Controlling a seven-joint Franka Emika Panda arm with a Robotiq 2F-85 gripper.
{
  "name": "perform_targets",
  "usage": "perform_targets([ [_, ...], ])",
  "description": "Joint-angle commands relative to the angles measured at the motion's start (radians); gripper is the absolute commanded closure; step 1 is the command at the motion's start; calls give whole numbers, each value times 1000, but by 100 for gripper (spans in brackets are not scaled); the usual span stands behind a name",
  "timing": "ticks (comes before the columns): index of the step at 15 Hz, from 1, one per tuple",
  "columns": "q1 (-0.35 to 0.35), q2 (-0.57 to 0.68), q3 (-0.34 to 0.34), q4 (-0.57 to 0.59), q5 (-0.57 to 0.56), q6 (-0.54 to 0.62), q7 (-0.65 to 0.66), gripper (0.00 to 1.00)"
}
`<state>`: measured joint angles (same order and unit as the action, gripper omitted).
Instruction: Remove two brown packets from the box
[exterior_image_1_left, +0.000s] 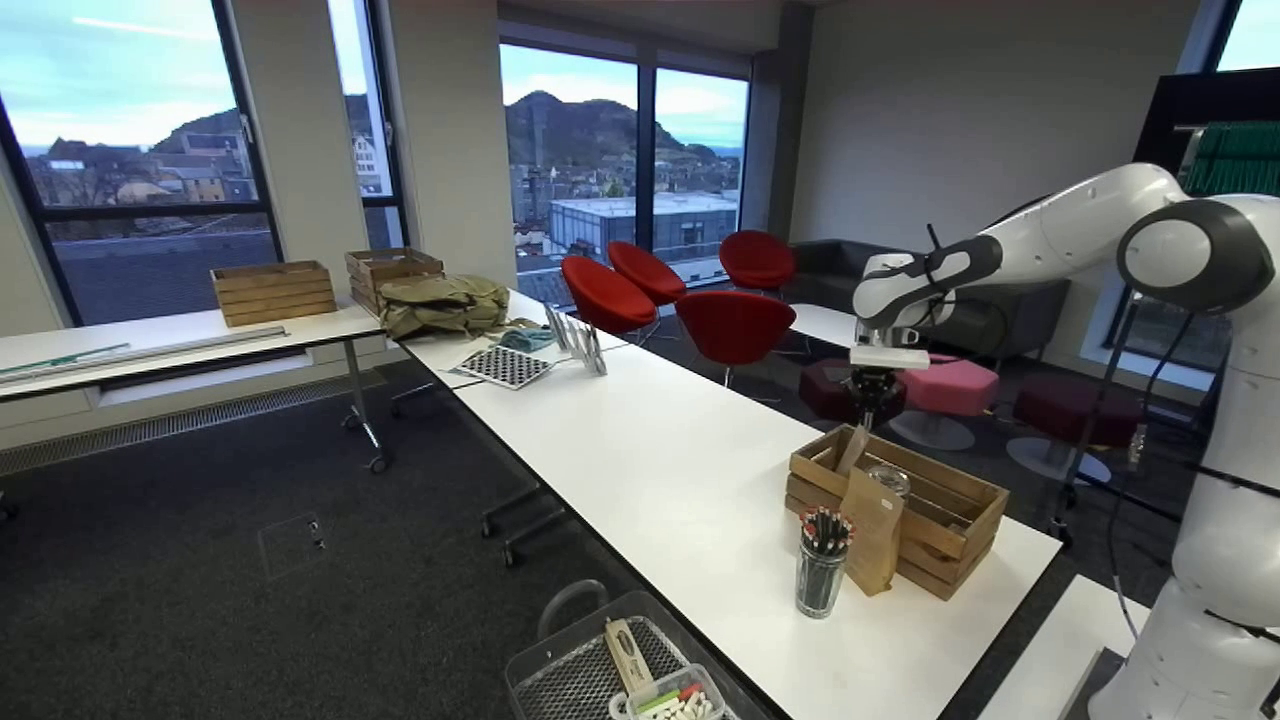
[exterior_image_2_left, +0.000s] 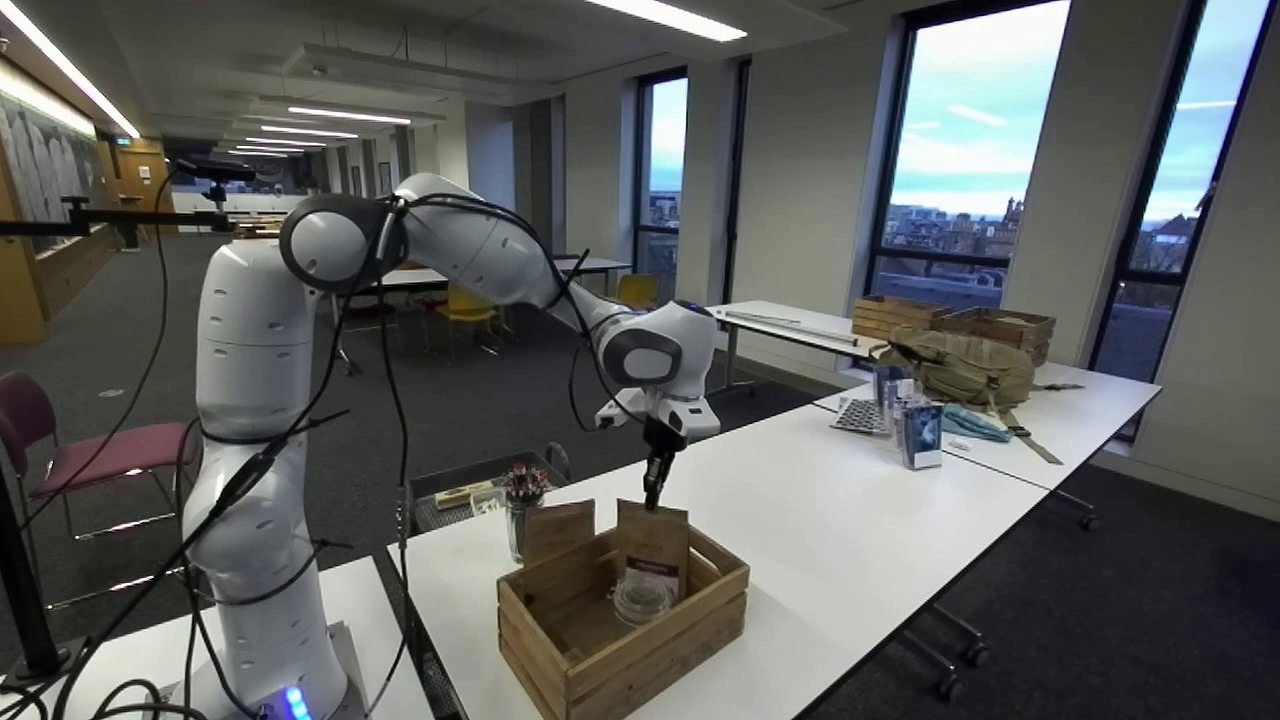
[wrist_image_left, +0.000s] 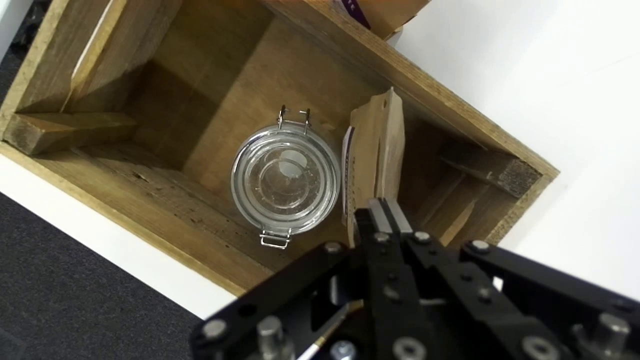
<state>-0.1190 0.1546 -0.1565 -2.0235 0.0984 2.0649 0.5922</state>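
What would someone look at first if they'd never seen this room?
Probably the big white robot arm, its gripper at the top edge of a brown packet in the wooden crate. Next, perhaps the red chairs near the windows in an exterior view. In the wrist view, maybe the clip-top glass jar, inside that crate beside the packet.

The wrist view crops the outer packet (wrist_image_left: 389, 14) — the tool (wrist_image_left: 384, 202) there hides part of the inner packet (wrist_image_left: 369, 150).

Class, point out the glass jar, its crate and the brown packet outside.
Glass jar (wrist_image_left: 285, 180): wrist view, round top.
Crate (exterior_image_2_left: 660, 636): in an exterior view, long side.
Brown packet (exterior_image_1_left: 873, 533): in an exterior view, broad face.
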Motion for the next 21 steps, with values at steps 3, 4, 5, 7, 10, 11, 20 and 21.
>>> perform_targets([
  [3, -2, -213, 0, -49, -14, -112, -3, 100],
  [4, 0, -237, 7, -42, -16, -133, -4, 100],
  [5, 3, -258, 16, -34, -19, -154, 0, 100],
  [7, 11, -286, 40, -7, -24, -193, 10, 100],
  [10, 25, -292, 89, 60, -32, -258, 19, 100],
  [11, 33, -286, 104, 88, -34, -278, 22, 100],
  [20, 70, -177, 161, 282, -57, -398, -1, 100],
  [21, 74, -162, 163, 295, -67, -402, -6, 100],
])
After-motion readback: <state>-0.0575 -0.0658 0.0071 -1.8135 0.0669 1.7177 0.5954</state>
